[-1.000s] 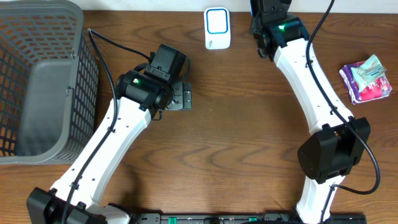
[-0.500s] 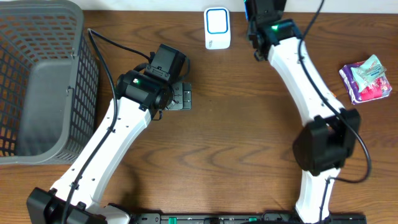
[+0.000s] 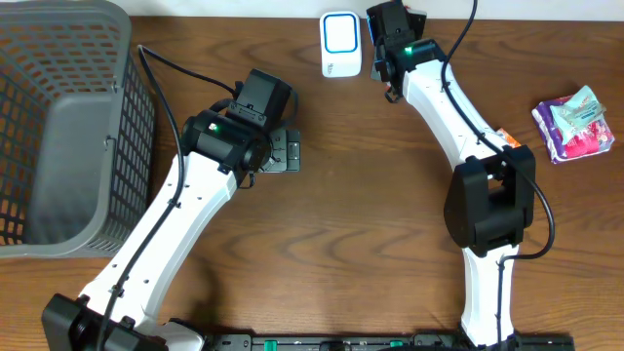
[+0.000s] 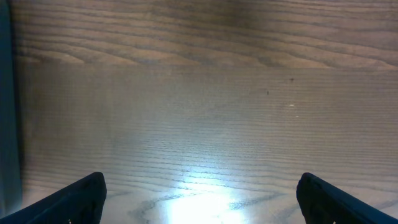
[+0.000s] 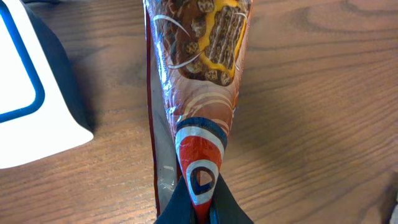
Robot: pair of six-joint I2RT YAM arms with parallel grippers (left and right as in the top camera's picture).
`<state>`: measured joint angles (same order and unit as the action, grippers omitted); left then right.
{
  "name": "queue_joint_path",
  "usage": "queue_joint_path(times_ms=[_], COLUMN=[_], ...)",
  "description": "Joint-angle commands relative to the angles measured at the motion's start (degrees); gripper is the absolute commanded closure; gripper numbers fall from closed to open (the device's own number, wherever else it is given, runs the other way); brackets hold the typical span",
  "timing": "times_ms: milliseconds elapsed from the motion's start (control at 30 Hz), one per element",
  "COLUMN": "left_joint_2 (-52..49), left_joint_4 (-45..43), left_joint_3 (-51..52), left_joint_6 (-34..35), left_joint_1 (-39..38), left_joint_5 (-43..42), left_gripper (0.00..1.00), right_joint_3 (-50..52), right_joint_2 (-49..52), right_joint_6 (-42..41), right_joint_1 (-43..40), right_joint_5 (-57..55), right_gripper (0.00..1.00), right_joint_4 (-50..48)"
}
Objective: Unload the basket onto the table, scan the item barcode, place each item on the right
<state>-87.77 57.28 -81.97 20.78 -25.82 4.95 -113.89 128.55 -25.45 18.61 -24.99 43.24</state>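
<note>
The item is a cone-shaped snack wrapper (image 5: 199, 74), brown with a red, white and blue tip. My right gripper (image 5: 200, 210) is shut on that tip, and the cone points away over the wood. The white scanner with a blue ring (image 5: 25, 93) stands just left of the cone. From overhead, the scanner (image 3: 340, 44) is at the back edge with my right gripper (image 3: 390, 29) close on its right; the cone is hidden there. My left gripper (image 4: 202, 199) hangs open over bare table, nothing between its fingers, left of centre (image 3: 278, 151) in the overhead view.
A grey mesh basket (image 3: 58, 127) fills the far left. A pink and purple packet (image 3: 573, 122) lies at the right edge. The right arm's elbow (image 3: 487, 210) stands over the right half of the table.
The right arm has swung left, bringing its wrist from the back centre-right to just beside the scanner. Its elbow shifted left too. The left arm has not moved.
</note>
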Motion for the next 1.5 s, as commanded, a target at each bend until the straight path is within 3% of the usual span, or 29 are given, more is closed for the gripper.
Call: queue_joint_path(times_ms=[0,333,1467], left_joint_2=[0.0,0.0,0.0], left_joint_4=[0.3,0.3,0.3], left_joint_3=[0.1,0.1,0.1], left_joint_6=[0.3,0.3,0.3], left_joint_1=[0.0,0.0,0.0], left_joint_5=[1.1,1.1,1.1], left_gripper=[0.02,0.02,0.02], right_joint_3=[-0.6,-0.6,-0.6], right_joint_2=[-0.6,1.9,3.9], right_joint_6=[-0.9,-0.9,-0.9], right_joint_1=[-0.5,-0.3,-0.2], right_joint_5=[-0.3,9.0,8.6], right_gripper=[0.99,0.99,0.99], right_joint_4=[0.3,-2.4,-1.5])
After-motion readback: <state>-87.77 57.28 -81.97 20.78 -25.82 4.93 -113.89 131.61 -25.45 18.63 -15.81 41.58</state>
